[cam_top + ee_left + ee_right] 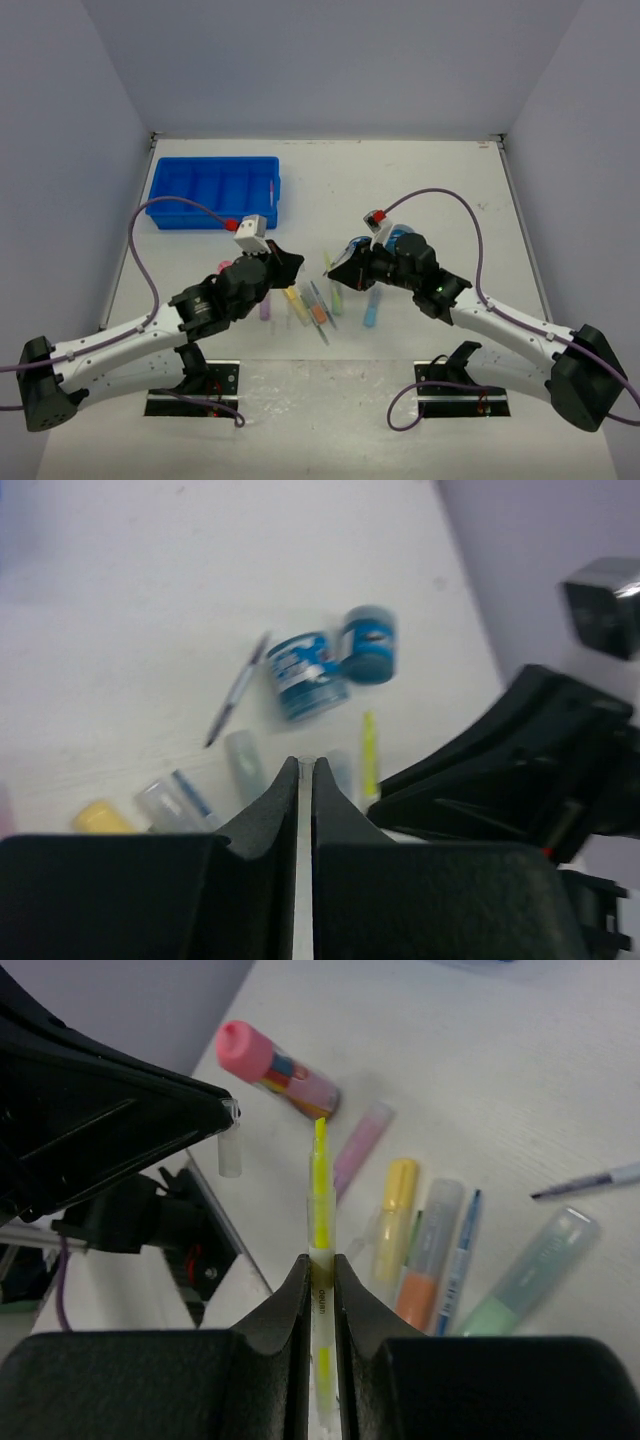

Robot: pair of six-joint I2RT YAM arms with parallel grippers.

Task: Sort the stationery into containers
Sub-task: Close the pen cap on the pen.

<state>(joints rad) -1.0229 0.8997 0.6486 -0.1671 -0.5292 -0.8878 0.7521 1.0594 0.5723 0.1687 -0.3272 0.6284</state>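
White table [420, 190], right fingers [283, 1312] pinching yellow pen [320, 1175]

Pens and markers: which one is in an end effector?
The thin yellow pen, pinched by the right end effector; all others lie on the table.

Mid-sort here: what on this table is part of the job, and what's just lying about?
Job: blue tray; marker sticks; thin pens; pink-capped bottle; two round blue tubs; yellow pen in the right fingers.
Not the job: purple cables; black base plates, both rig parts.
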